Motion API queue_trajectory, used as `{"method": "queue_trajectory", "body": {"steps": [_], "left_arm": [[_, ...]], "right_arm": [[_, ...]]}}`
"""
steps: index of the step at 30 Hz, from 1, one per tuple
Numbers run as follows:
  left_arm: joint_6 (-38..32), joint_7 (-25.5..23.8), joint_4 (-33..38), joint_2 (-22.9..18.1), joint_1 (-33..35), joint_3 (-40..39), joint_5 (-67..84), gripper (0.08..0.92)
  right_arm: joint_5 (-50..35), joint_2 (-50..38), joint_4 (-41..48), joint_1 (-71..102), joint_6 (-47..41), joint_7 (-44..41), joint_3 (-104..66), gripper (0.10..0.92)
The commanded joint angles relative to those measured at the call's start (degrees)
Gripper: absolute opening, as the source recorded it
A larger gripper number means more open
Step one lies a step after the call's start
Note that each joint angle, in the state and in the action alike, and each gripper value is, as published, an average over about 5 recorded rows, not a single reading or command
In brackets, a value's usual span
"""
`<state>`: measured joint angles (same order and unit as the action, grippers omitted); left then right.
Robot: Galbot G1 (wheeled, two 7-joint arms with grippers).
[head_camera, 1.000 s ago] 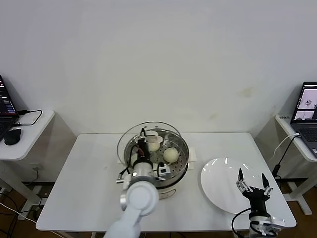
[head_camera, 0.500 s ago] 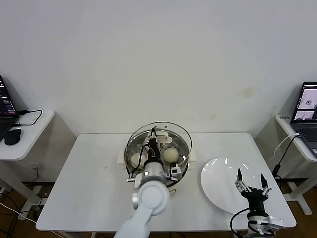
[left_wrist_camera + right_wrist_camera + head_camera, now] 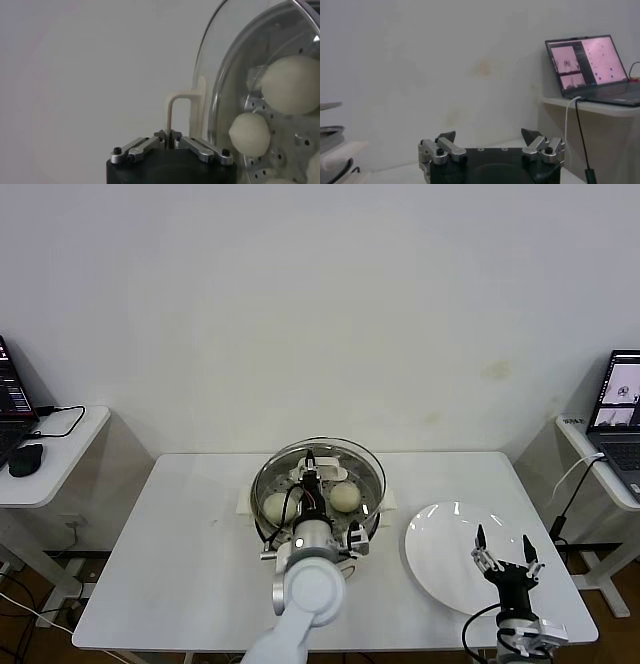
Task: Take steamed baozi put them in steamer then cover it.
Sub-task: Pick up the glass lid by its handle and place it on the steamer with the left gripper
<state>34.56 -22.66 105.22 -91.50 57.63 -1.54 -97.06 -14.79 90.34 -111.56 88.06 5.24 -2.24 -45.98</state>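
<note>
Far left, on a side desk: laptop and mouse; no legible writing on the screen.

Centre of white table: steamer, with glass cover over it, apparently near seated but possibly a touch off level; hard to confirm from the head view. Left gripper pinched tight on the cover's cream handle, jaws fully closed around the thin loop. Steamed baozi visible inside on the perforated tray, through the glass; another bun at the left side of the pot. Three buns discernible in the left wrist view; a fourth not confirmed.

Step in hand, judged: seating the cover. To do well: keep the rim level, centre it over the pot wall before lowering, let down straight, release only when the steel rim rests all round. Opening the jaws early risks a tilted lid sliding off.

Right of the steamer: white plate, bare of buns. Right gripper above the plate's near right edge, fingers spread wide, holding nothing, idle.

Far right: second laptop on a side desk, pink windows on screen, text too small to read. No brand marks readable anywhere.
</note>
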Motion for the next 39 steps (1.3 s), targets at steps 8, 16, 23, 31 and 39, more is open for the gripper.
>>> {"method": "queue_trajectory", "body": {"steps": [8, 16, 23, 31, 39], "left_arm": [[-0.1, 1.6, -1.2, -0.3, 1.1, 0.5, -1.9, 0.135], [-0.2, 1.6, -1.8, -0.3, 0.9, 0.7, -1.8, 0.135], [-0.3, 2.1, -2.9, -0.2, 0.8, 0.8, -1.5, 0.135], [-0.5, 2.7, -3.0, -0.2, 1.0, 0.8, -1.3, 0.135], [-0.9, 3.8, -3.6, -0.2, 1.1, 1.0, -1.0, 0.135]], "right_arm": [[-0.8, 0.1, -0.3, 0.0, -0.2, 0.0, 0.0, 0.823], [-0.8, 0.1, -0.2, 0.2, 0.0, 0.0, 0.0, 0.823], [-0.7, 0.1, -0.4, 0.6, 0.1, 0.0, -0.2, 0.823], [-0.8, 0.1, -0.8, 0.9, 0.1, 0.0, -0.5, 0.823], [-0.7, 0.2, -0.8, 1.1, 0.2, 0.0, -0.5, 0.823]]}}
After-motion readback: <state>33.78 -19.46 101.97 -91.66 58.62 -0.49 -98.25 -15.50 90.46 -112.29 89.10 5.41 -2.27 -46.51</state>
